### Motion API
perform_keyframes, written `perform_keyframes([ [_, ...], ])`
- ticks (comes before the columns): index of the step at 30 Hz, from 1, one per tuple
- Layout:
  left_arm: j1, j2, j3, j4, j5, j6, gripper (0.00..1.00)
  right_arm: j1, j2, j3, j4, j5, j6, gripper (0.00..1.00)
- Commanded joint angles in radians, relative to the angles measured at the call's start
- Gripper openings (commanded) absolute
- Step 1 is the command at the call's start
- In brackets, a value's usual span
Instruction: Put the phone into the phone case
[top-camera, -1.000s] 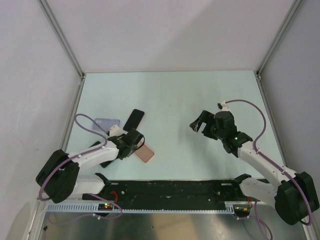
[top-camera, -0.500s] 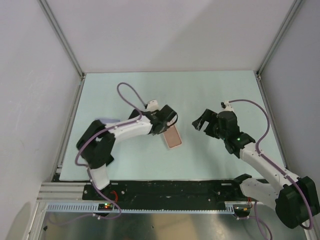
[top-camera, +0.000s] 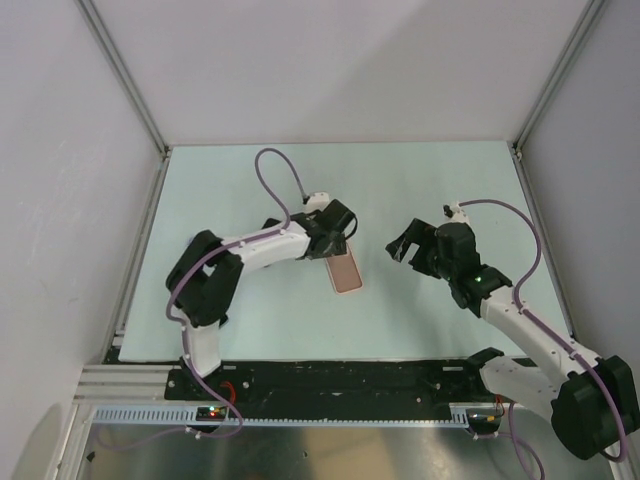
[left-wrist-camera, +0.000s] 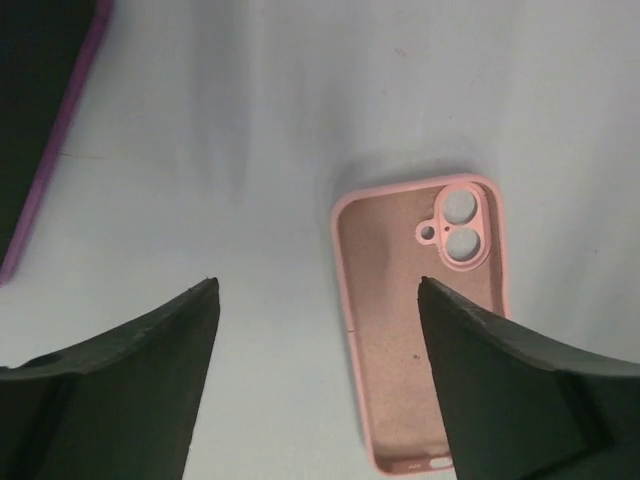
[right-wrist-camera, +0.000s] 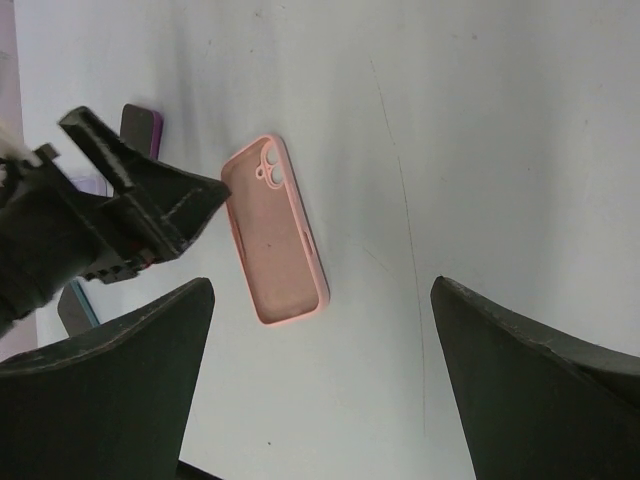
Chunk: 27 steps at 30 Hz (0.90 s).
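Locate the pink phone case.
In the top view the pink phone case lies flat, open side up, just beneath the left gripper, with the right gripper off to its right.

This is a robotics lab test cell. A pale green table (top-camera: 420, 190) is boxed in by plain white panels (top-camera: 330, 70) set in aluminium frame posts (top-camera: 120, 75). The left arm (top-camera: 262, 252) and right arm (top-camera: 525, 322) are bolted to a black base rail (top-camera: 350, 380), trailing purple cables (top-camera: 268, 170). A slotted metal strip (top-camera: 330, 414) runs in front.
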Motion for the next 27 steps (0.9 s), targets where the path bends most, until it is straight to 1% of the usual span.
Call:
perform_keyframes([
  [1,0.069,-0.171,-0.025,0.026,-0.016,0.201,0.89,-0.005,-0.028,0.018,0.003,0.013,-0.026,0.96],
  [3,0.129,-0.201,-0.028,0.027,0.012,0.308,0.94,-0.004,-0.029,0.021,0.009,0.003,-0.031,0.96],
  [6,0.237,-0.204,-0.041,0.045,0.025,0.505,0.98,-0.004,-0.029,0.034,0.004,-0.008,-0.042,0.96],
  [9,0.33,-0.154,-0.02,0.051,0.09,0.612,0.99,-0.005,-0.033,0.038,0.006,-0.024,-0.051,0.97],
  [12,0.396,-0.1,0.01,0.066,0.196,0.649,1.0,-0.003,-0.03,0.045,0.011,-0.055,-0.054,0.97],
  [15,0.425,-0.068,0.024,0.084,0.237,0.678,1.0,-0.003,-0.019,0.055,0.003,-0.071,-0.057,0.96],
  [21,0.439,-0.026,0.026,0.098,0.324,0.741,1.0,-0.002,-0.006,0.059,0.006,-0.089,-0.055,0.96],
  [25,0.455,-0.007,0.033,0.096,0.365,0.731,1.0,0.0,-0.001,0.059,0.022,-0.112,-0.049,0.97],
  [27,0.462,0.004,0.042,0.085,0.363,0.722,1.0,0.0,0.005,0.064,0.02,-0.122,-0.047,0.97],
])
